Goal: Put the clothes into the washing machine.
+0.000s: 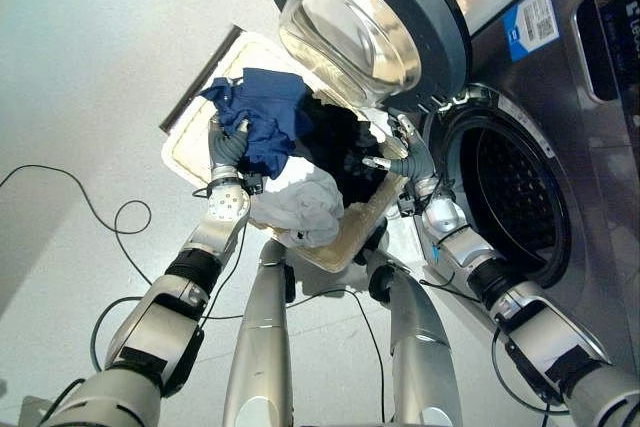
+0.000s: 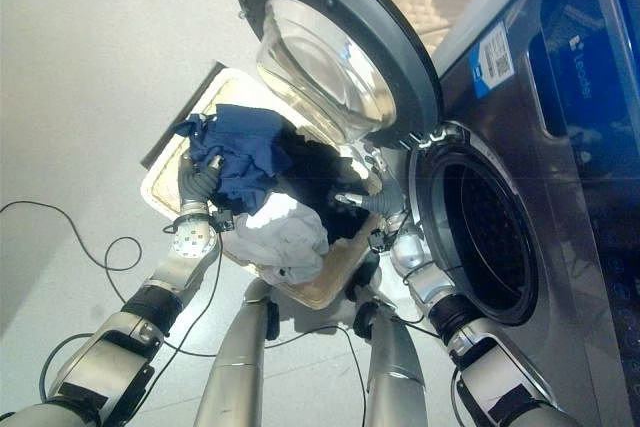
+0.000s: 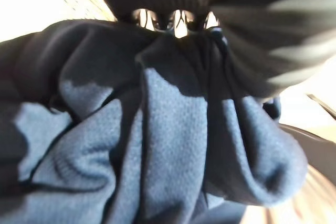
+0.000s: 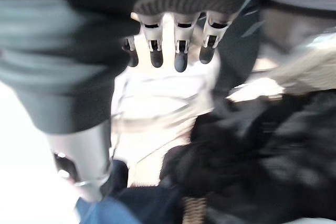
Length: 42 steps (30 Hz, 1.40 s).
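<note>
One washing machine (image 1: 560, 147), grey, front-loading, on the right. Its round door (image 1: 370, 17) stands swung open to the left, glass bowl facing out, and overhangs the far right part of the basket. The drum opening (image 1: 510, 197) is dark; no cloth seen inside.

One laundry basket (image 1: 190, 157), cream, rectangular, on the pale floor (image 1: 90, 67) left of the machine, just beside it.

Three garments can be counted in the basket: a blue one (image 1: 265, 117) on the far left side, a black one (image 1: 345, 152) in the middle toward the machine, a white one (image 1: 300, 202) on the near side. More may lie beneath; cannot tell.

Left hand (image 1: 228, 142) is at the near left edge of the blue garment. In the left wrist view its fingers (image 3: 178, 22) curl into bunched blue cloth, tips buried in the folds. The garment is gripped and bunched above the basket rim.

Right hand (image 1: 400, 162) is at the right end of the basket, between the black garment and the drum opening, under the door. In the right wrist view its fingers (image 4: 178, 51) are spread and straight, holding nothing, above white and black cloth.

The door hides the far right corner of the basket. The machine's right side is cut off by the frame edge.
</note>
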Motion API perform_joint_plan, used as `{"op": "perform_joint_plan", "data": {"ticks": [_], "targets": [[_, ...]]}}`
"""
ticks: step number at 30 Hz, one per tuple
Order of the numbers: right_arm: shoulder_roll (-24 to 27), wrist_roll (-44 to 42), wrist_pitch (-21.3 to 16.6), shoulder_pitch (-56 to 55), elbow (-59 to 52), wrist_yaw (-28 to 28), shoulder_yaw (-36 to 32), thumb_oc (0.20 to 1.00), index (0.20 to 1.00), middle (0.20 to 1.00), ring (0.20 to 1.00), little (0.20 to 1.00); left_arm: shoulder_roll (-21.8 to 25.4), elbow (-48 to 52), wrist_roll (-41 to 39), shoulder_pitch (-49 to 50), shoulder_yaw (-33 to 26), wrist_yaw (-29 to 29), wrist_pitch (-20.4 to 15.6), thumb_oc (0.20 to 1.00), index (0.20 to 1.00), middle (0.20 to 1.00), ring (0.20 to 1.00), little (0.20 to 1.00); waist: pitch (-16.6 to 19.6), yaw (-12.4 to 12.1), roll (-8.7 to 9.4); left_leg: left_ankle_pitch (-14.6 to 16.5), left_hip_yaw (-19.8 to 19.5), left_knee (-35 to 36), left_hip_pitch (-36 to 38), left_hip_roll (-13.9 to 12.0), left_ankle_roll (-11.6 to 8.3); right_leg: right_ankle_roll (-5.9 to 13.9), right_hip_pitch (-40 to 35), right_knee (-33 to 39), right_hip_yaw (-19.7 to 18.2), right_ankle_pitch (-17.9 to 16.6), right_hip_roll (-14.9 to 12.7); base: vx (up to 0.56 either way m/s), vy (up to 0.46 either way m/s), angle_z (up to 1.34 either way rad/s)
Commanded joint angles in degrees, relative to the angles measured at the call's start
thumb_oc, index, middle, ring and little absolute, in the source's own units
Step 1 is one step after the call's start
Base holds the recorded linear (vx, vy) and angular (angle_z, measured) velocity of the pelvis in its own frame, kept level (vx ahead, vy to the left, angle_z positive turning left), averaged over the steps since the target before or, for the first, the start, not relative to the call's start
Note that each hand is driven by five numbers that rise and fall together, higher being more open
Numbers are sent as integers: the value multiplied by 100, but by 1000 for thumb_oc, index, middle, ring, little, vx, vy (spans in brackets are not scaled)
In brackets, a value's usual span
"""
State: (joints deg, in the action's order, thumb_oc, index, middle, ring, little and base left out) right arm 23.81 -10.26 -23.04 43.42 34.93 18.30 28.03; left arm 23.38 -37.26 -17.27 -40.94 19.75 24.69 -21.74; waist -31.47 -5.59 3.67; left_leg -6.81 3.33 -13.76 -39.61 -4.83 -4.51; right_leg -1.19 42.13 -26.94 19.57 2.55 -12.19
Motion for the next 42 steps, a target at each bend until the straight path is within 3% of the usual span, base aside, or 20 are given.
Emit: {"op": "perform_joint_plan", "data": {"ticks": [1,4,6,7,9,10,11,15,20,27,33,42], "targets": [[238,314,282,186,-400,-3,-27,1000,1000,1000,1000,1000,-336,527,-90,-33,130,-510,-410,200,200,200,200,200,168,2,-564,373,241,15,33,327,-72,841,-80,-173,171,6,-195,13,-54,14],[267,575,718,400,-374,-117,86,1000,1000,1000,1000,1000,-302,924,-91,32,235,-804,-448,200,200,200,200,200,168,-65,-601,524,234,-14,230,377,-77,912,-270,-195,151,128,-237,42,-43,10],[328,688,927,706,-257,-209,203,1000,1000,1000,1000,1000,-234,1241,-82,-41,332,-1006,-464,200,200,200,200,200,168,-146,-667,380,207,25,116,398,-11,827,-184,-151,256,-14,-271,6,-44,7],[317,693,942,670,-240,-218,227,1000,1000,1000,1000,1000,-245,1253,-84,15,350,-1039,-474,200,200,200,200,200,168,-146,-662,519,198,1,251,409,-44,901,-285,-216,191,119,-280,10,-36,11],[365,722,1022,881,-152,-192,279,1000,1000,1000,1000,1000,-179,1422,-167,-62,401,-1287,-460,200,200,200,200,200,168,-190,-709,390,182,9,126,423,14,825,-181,-178,268,-22,-290,-26,-23,16],[401,748,1108,1029,-88,-313,315,1000,1000,1000,1000,1000,-130,1613,-312,-78,455,-1573,-379,200,200,200,200,200,168,-225,-759,396,168,-6,124,457,35,825,-169,-198,272,-31,-304,-1,-23,15],[396,741,1114,988,-80,-320,337,1000,1000,1000,1000,1000,-139,1625,-333,-22,476,-1612,-376,200,200,200,200,200,168,-224,-756,534,161,-29,258,469,3,903,-269,-263,205,100,-313,59,-31,15],[401,635,1195,1121,-93,-455,400,1000,1000,1000,1000,1000,-105,1902,-403,16,544,-1868,-308,200,200,200,200,200,168,-267,-821,531,131,-23,301,526,19,898,-311,-251,226,98,-334,16,-4,9],[237,447,1419,1347,-161,-1316,643,1000,1000,1000,1000,1000,-89,2113,-613,-116,650,-2186,-181,200,200,200,200,200,168,-330,-904,519,72,-91,317,621,49,868,-338,-274,221,98,-358,5,-10,8],[163,8,1800,1408,-158,-2426,1061,1000,1000,1000,1000,1000,-97,2067,-758,-314,745,-2412,-136,200,200,200,200,200,168,-318,-875,465,76,-65,351,630,46,817,-375,-244,199,88,-313,0,0,0],[-143,-411,1692,1501,228,-2843,1232,1000,1000,1000,1000,1000,-244,1953,-744,-614,902,-2410,-111,200,200,200,200,200,168,-320,-869,428,62,-79,359,650,60,782,-374,-239,165,63,-253,0,0,0],[-393,-1192,1553,1503,416,-3031,1125,1000,1000,1000,1000,1000,-354,1578,-532,-993,1015,-2251,42,200,200,200,200,200,168,-232,-852,374,75,-89,324,684,39,752,-354,-167,92,28,-152,0,0,0]]}}
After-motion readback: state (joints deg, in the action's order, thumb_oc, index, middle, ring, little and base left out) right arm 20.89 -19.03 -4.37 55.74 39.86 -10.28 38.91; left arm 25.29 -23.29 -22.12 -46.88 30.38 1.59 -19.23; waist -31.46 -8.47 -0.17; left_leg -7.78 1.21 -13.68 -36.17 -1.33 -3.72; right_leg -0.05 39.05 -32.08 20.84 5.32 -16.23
